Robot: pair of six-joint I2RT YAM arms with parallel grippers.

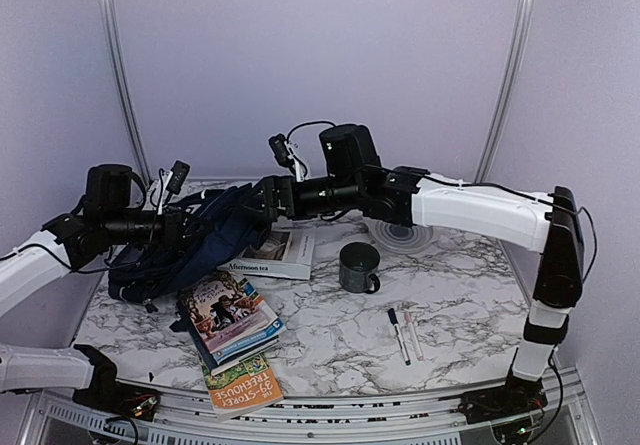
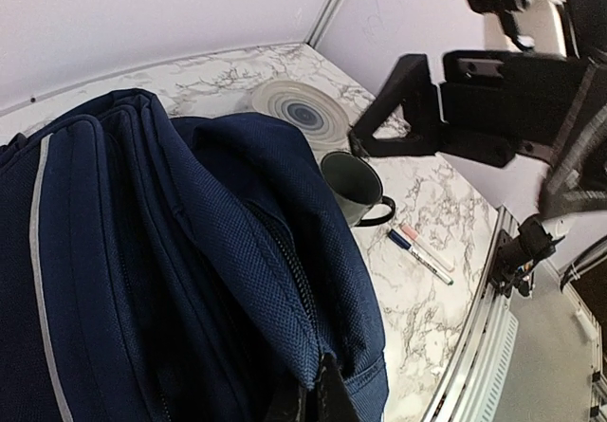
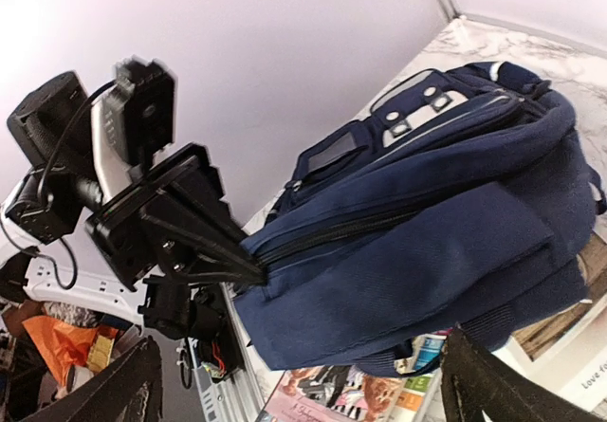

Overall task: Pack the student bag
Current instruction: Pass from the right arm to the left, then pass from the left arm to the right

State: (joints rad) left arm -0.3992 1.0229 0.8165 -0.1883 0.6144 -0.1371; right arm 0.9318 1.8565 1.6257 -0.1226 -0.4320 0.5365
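**Bag pinched by the left gripper, right gripper released at its other end**

The left gripper [image 3: 252, 268] is shown clenched on a fold of navy fabric at the zip edge of the bag [image 3: 427, 223]. In its own wrist view, its fingertips [image 2: 318, 398] are pressed onto that fold at the bottom of the frame.

From the pinch, the bag stretches toward the right arm. Its long axis runs roughly along the far edge of the table [image 1: 470, 305], from the left side toward the middle. The bag is placed over the far left part of the table, with its lower side above a white book [image 1: 275, 253]. Whether it rests on that book cannot be told.

The right gripper [image 1: 262, 197] is positioned just beside the bag's opposite end. It is released, with jaws spread wide and nothing between them. The bag is therefore stretched between the two grippers, with the zip line running from one toward the other.

A hold on the free lip of the opening is probably called for next, and the right gripper is judged the better placed for it. Picture books [image 1: 232, 315] are seen at the near left edge, with a mug [image 1: 358, 267] and pens [image 1: 403, 335] toward the middle, all unpacked.
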